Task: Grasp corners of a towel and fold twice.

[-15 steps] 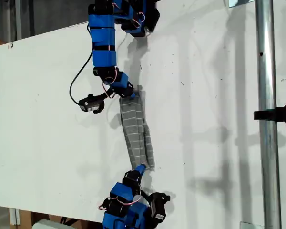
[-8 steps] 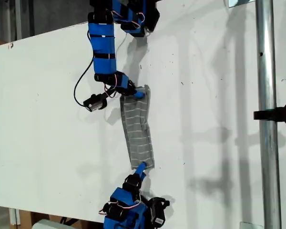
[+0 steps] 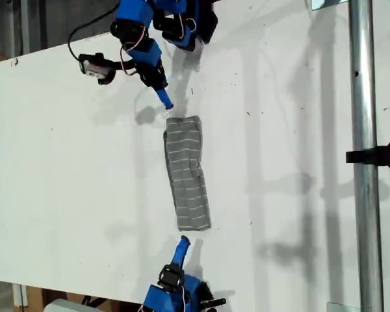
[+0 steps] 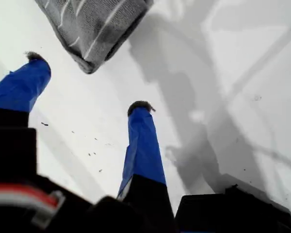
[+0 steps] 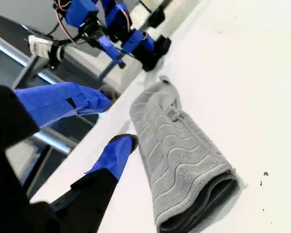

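On white table (image 3: pixel 65 169), towel (image 3: pixel 187 172) folded; one gripper's jaws wide, the other's part shut, both empty.

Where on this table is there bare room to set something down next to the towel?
Wide bare tabletop lies on the exterior view's left of the towel, and another open stretch runs between the towel and the metal pole. The crowded spots are the towel's two ends, where my first gripper and my second gripper hover.
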